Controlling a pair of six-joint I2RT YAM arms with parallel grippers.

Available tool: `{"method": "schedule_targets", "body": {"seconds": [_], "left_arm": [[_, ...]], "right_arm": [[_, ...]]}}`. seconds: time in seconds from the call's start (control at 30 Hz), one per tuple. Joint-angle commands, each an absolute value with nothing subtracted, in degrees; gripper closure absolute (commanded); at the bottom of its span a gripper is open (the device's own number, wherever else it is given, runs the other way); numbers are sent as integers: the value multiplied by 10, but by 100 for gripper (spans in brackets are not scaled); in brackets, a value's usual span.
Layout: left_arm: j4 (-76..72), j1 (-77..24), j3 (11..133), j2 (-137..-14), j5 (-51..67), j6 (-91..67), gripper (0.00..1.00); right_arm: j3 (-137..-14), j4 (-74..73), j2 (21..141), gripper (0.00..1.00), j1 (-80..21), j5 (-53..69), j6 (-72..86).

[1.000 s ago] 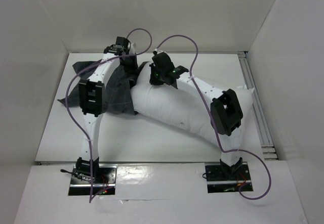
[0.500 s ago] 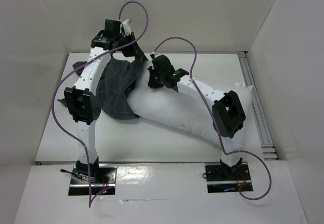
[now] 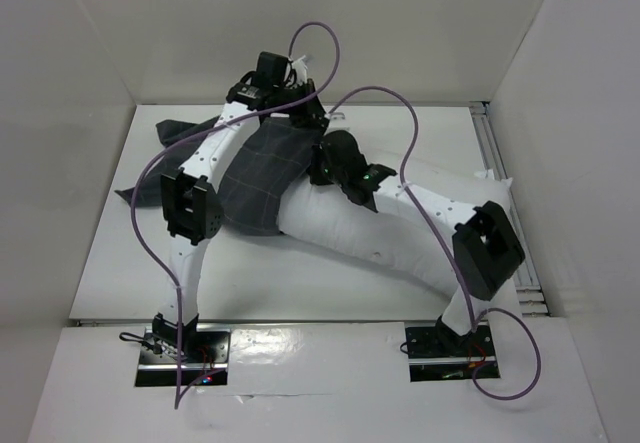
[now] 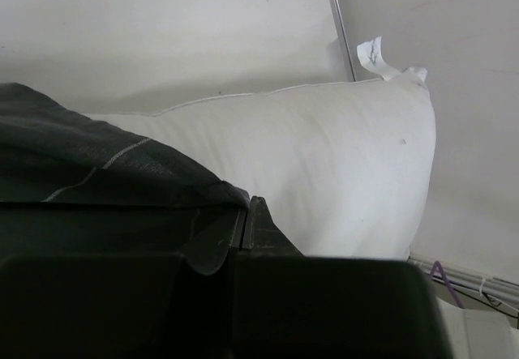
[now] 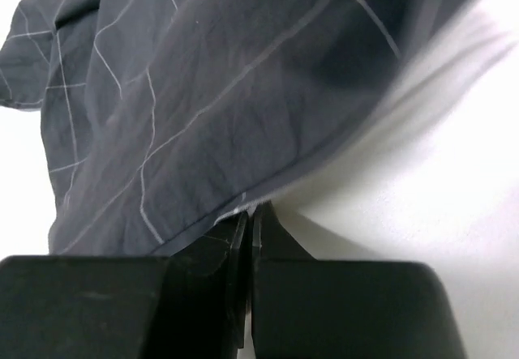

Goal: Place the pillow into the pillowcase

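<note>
White table; left gripper, right gripper clamp pillowcase over pillow.

Top view looks down from behind; wrist views share pillowcase close-up.

The pillowcase is thin woven cloth, matt charcoal with fine pale lines and soft creases. The pillow is smooth, matt white cloth, and its small tag looks like stiff fabric or paper. The left gripper and the right gripper are of matt black plastic.
</note>
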State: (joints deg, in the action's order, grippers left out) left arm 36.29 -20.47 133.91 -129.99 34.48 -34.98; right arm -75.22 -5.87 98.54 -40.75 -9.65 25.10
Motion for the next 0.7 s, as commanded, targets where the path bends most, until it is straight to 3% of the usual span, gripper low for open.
{"method": "schedule_targets", "body": {"seconds": [0.0, 0.23, 0.3, 0.43, 0.5, 0.67], "left_arm": [[336, -200, 1363, -1288, 355, -355, 100], [336, -216, 1368, -1306, 405, -362, 100], [336, -222, 1363, -1291, 433, -367, 74], [359, -194, 1335, -1245, 420, -337, 13], [387, -173, 1335, -1226, 402, -314, 1], [432, -142, 1335, -1157, 359, -273, 0]], "right_arm": [[-680, 27, 914, 100, -417, -139, 266], [-645, 76, 905, 100, -417, -199, 280], [-650, 85, 923, 100, -417, -204, 280], [-668, 70, 936, 100, -411, -183, 280], [-668, 76, 936, 100, -405, -177, 280], [-657, 82, 931, 100, -400, -157, 286]]}}
